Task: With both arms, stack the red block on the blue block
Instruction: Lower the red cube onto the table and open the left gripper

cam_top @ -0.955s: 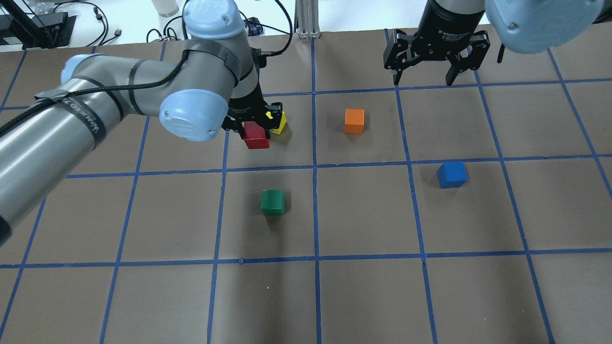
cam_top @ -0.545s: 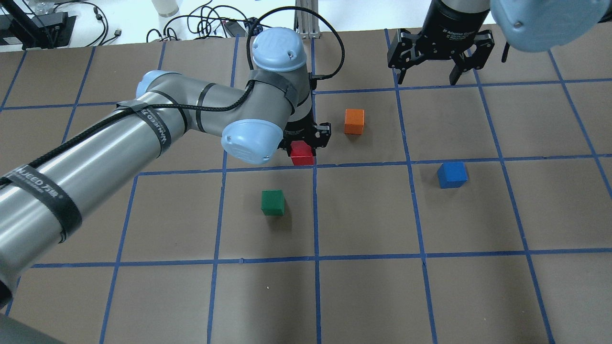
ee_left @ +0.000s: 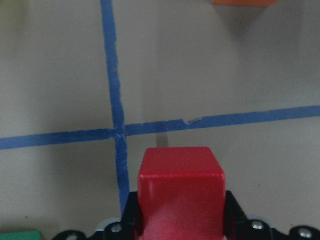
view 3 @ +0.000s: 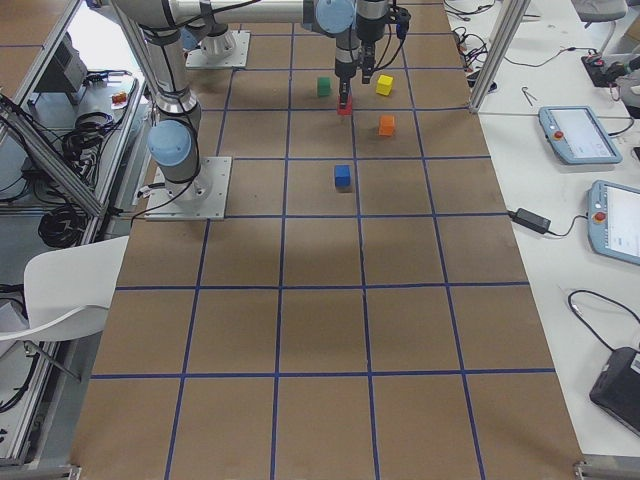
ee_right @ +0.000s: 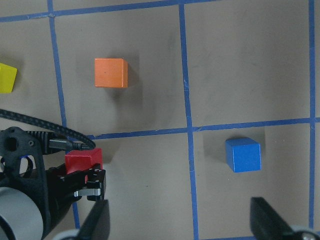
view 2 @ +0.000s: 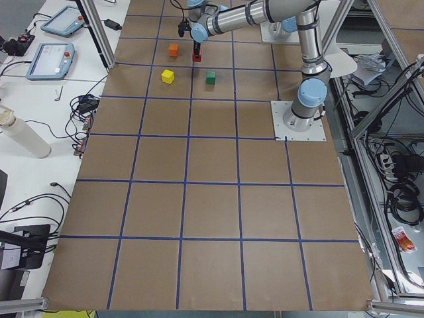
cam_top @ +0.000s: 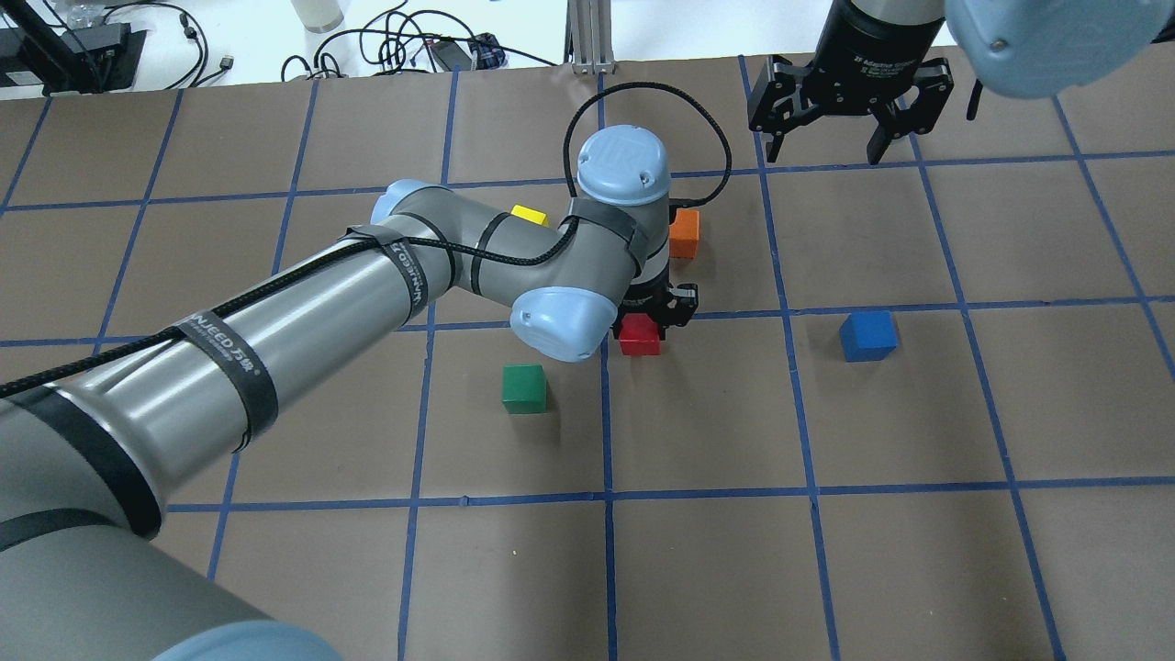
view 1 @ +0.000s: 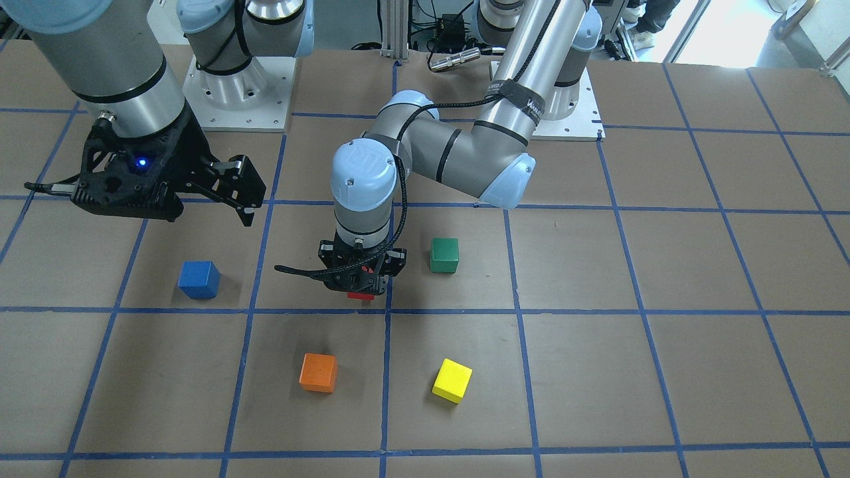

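Observation:
My left gripper (cam_top: 650, 317) is shut on the red block (cam_top: 639, 337) and holds it just above the table, right of the centre tape line. The red block also shows between the black fingers in the left wrist view (ee_left: 181, 184) and in the front view (view 1: 360, 296). The blue block (cam_top: 867, 335) sits alone on the table about one grid square to the right of it; it also shows in the front view (view 1: 198, 279) and in the right wrist view (ee_right: 243, 155). My right gripper (cam_top: 843, 138) hangs open and empty above the far edge, beyond the blue block.
An orange block (cam_top: 684, 234) lies just behind my left wrist. A green block (cam_top: 524, 387) sits near and to the left of the red one. A yellow block (cam_top: 530, 215) is partly hidden behind my left forearm. Blue tape lines grid the brown table (cam_top: 826, 569).
My left arm has carried the red block rightward and nearer, from beside the yellow block across the centre tape line toward the blue block. My right gripper has barely moved.

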`<action>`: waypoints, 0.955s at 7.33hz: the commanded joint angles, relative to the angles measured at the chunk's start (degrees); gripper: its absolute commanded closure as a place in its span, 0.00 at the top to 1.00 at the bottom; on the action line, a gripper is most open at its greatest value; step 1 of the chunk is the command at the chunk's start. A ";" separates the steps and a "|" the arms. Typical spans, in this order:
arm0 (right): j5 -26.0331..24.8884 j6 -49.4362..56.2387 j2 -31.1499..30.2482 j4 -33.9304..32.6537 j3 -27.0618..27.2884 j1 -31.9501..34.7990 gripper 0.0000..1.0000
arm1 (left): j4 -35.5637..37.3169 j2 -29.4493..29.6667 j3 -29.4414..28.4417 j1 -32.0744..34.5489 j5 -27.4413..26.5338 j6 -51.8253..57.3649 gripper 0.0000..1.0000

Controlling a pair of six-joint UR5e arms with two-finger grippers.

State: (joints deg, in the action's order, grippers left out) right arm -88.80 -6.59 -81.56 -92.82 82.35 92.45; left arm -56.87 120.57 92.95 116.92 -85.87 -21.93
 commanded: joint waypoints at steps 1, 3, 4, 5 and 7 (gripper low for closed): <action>0.03 0.00 0.00 0.00 0.00 0.01 1.00 | 0.09 1.15 0.56 0.85 0.61 -0.13 1.00; -0.06 0.00 0.00 0.00 0.00 -0.08 1.00 | -0.17 -0.32 -0.05 0.94 -0.17 0.74 1.00; -0.06 0.00 0.00 0.00 0.00 0.01 1.00 | -0.69 -1.82 0.04 -0.01 -0.35 1.10 1.00; 0.12 -0.17 0.00 0.00 0.00 0.44 1.00 | -1.22 -3.31 0.30 -3.50 -0.44 1.62 1.00; 0.21 -0.35 -0.61 -0.08 2.54 0.80 1.00 | -6.21 -8.04 0.30 -12.29 -0.35 7.40 1.00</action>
State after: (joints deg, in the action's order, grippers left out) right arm -88.68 -6.75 -81.79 -92.86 83.51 92.99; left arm -60.10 115.49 93.21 109.63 -86.22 -17.80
